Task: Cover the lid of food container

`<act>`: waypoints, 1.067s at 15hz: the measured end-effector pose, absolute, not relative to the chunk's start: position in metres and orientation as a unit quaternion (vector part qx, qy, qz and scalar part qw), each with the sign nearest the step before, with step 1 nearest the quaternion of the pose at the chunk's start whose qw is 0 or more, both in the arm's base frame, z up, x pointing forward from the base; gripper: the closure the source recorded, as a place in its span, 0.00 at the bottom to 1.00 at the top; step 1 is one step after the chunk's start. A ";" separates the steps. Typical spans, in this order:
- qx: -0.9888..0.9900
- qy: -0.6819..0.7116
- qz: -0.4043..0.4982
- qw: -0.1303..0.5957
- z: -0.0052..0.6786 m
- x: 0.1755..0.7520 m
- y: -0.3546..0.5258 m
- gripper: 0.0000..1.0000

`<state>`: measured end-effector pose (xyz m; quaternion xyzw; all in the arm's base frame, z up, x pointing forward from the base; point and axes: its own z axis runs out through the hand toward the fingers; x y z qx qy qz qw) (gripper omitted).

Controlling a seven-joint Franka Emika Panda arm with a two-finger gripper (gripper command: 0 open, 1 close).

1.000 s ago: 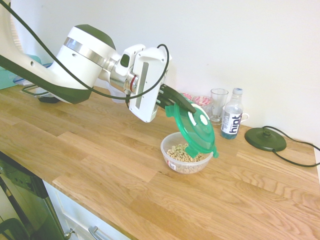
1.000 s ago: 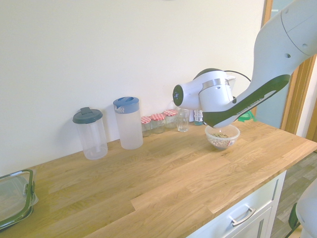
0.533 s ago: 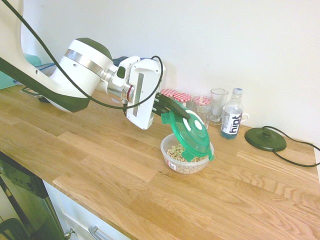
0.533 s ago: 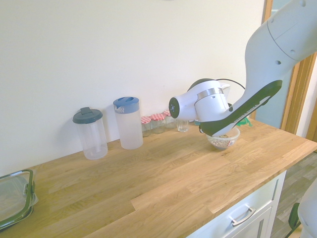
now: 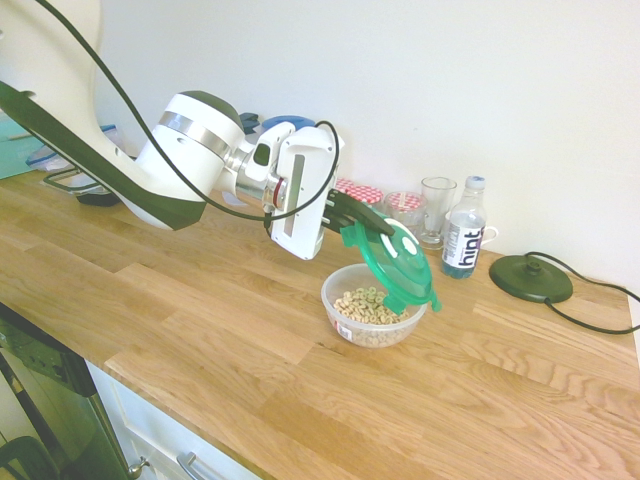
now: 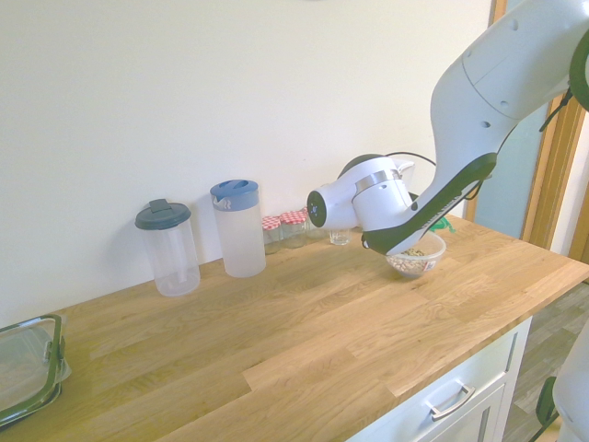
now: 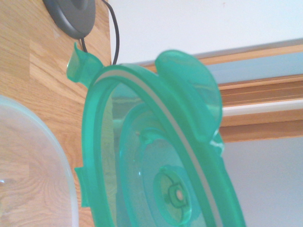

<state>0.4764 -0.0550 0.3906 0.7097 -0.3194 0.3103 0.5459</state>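
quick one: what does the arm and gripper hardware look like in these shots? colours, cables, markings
White glossy Franka arm with dark green-black underside panels and a silver metal ring at the wrist joint. A white boxy hand carries the gripper, which has black fingers. A black cable loops along the arm to the hand. No markings legible.

My arm (image 5: 180, 165): glossy white shell, dark green-black underside panels, silver ring at the wrist joint. White boxy gripper (image 5: 352, 212) housing, dark fingers. Black cable loops across upper left of frame.
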 end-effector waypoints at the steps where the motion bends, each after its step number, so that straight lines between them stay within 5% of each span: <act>1: 0.710 -0.318 0.309 0.547 0.389 0.477 -0.054 1.00; 9: 0.705 -0.320 0.298 0.558 0.378 0.472 -0.048 1.00; 10: 0.705 -0.321 0.297 0.558 0.377 0.471 -0.047 0.00; 16: 0.710 -0.316 0.296 0.555 0.374 0.469 -0.035 0.00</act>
